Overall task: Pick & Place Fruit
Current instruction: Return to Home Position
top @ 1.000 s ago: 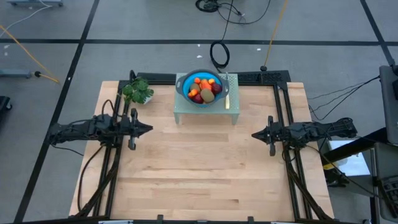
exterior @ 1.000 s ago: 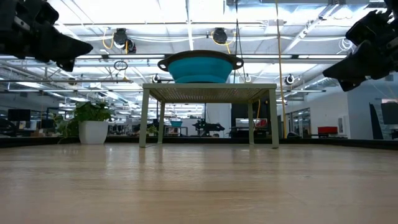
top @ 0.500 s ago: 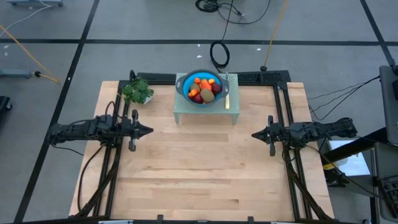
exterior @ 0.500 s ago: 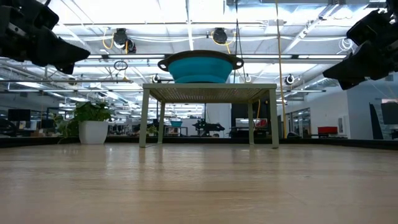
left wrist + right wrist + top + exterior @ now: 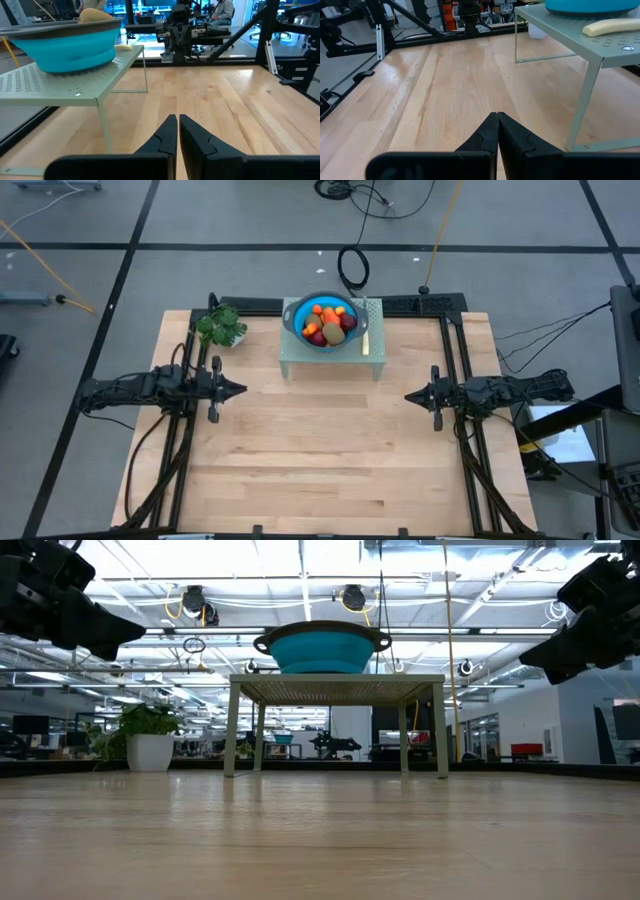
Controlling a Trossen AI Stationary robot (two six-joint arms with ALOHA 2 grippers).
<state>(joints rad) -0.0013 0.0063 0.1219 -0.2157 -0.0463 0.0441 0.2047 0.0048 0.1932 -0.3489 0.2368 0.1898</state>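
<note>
Fruit [image 5: 332,323]: all pieces seen lie together inside the blue colander [image 5: 292,315]. In the high view a brown oval, orange-red pieces and dark red round pieces can be made out; an exact count cannot be told. In the left wrist view one tan piece [image 5: 95,15] rises above the colander rim.

Colander: stands upright on the pale green shelf [image 5: 300,358], which stands on the surface [image 5: 320,460] at the middle of its rear edge.

Knife [image 5: 366,330]: yellow handle, lying flat on the shelf just beside the colander, toward the right edge of the shelf and not touching the bowl.

Green leafy plant [image 5: 222,327]: near the rear left corner of the surface, apart from the shelf.

Left pincer [image 5: 240,389]: held above the surface near its left edge, pointing toward the centre, well apart from the shelf. Fingers pressed together, nothing between them.

Right pincer [image 5: 408,396]: held above the surface near its right edge, facing the left one across open wood. Fingers likewise pressed together and empty.
</note>
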